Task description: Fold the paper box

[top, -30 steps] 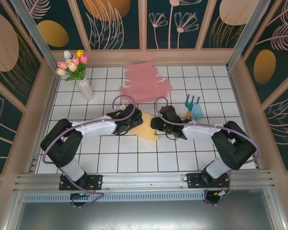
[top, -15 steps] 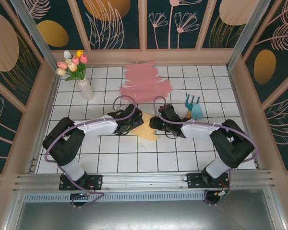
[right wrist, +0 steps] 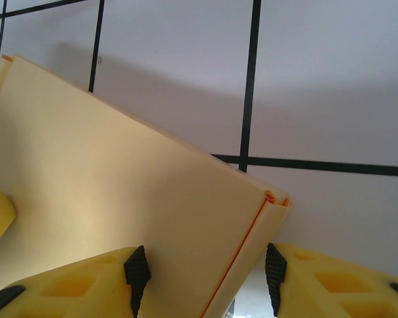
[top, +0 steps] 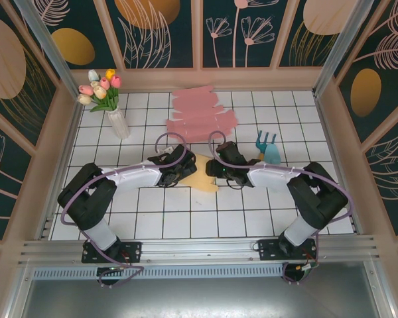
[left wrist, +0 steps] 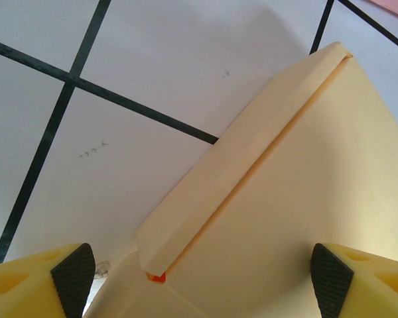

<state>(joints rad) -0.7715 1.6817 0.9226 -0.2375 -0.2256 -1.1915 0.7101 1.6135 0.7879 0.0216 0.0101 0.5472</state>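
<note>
The paper box [top: 203, 179] is pale yellow card lying partly folded on the white tiles between my two arms. My left gripper [top: 184, 171] is at its left side. In the left wrist view the left gripper [left wrist: 202, 278] is open wide, straddling a corner of the box [left wrist: 298, 199] where a narrow flap [left wrist: 245, 159] is folded over. My right gripper [top: 216, 169] is over the box's right side. In the right wrist view the right gripper [right wrist: 205, 278] is half open over a flat panel of the box [right wrist: 119, 192], its right pad beside a rolled edge [right wrist: 268, 212].
Flat pink card sheets [top: 200, 114] lie behind the box. A white vase [top: 119, 122] of tulips stands at the back left. Blue toy garden tools [top: 268, 150] lie just behind my right arm. Walls enclose the tiled floor [top: 186, 222].
My right gripper has slid very slightly left over the box. My left gripper's jaws have narrowed a little and it has edged towards the box. The box has stayed in place.
</note>
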